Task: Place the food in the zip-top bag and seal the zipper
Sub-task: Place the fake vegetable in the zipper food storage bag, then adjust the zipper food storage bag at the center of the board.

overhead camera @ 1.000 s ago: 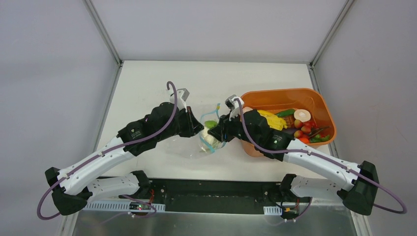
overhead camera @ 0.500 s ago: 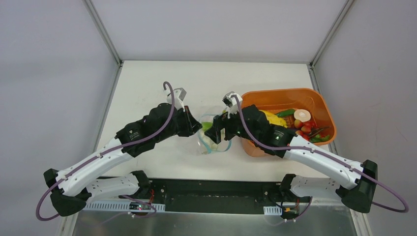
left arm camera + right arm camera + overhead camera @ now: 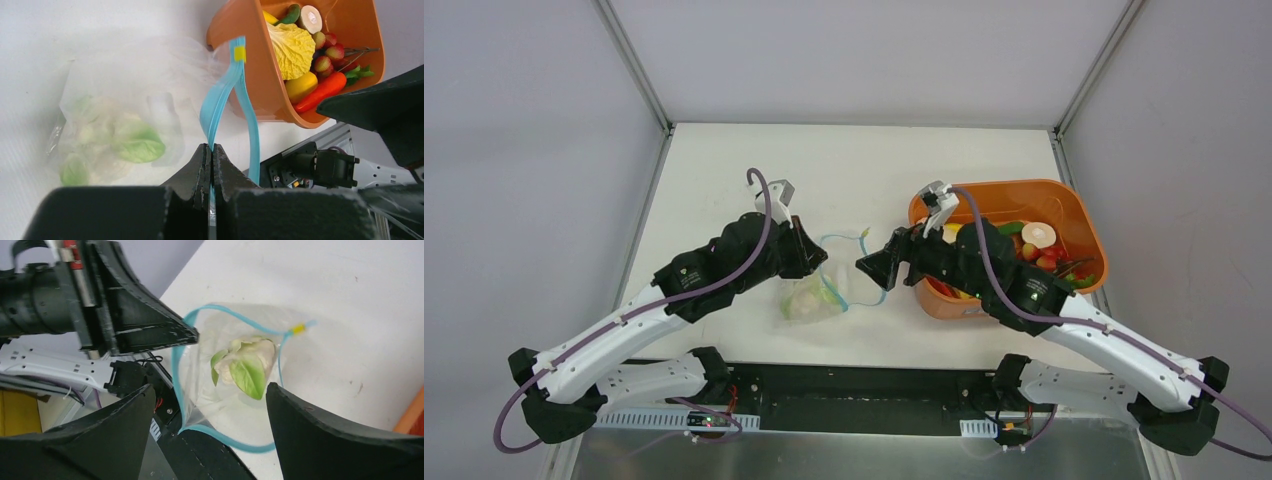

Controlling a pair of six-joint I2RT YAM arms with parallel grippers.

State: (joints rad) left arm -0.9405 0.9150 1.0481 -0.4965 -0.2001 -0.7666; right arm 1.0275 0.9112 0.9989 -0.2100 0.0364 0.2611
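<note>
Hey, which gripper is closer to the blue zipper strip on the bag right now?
Left. The left gripper is shut on the zipper at the mouth of the bag. The right gripper is open and clear of it, facing the mouth from the side of the orange tub.

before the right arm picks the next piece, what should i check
1. Left gripper clamped on the zipper: ok.
2. Bag mouth open, strip forming a loop: ok.
3. Right gripper open and empty: ok.
4. Cauliflower inside the bag: ok.
5. Food to pick in the tub: ok.
6. Mouth wide enough for a bigger piece: cannot tell.
</note>
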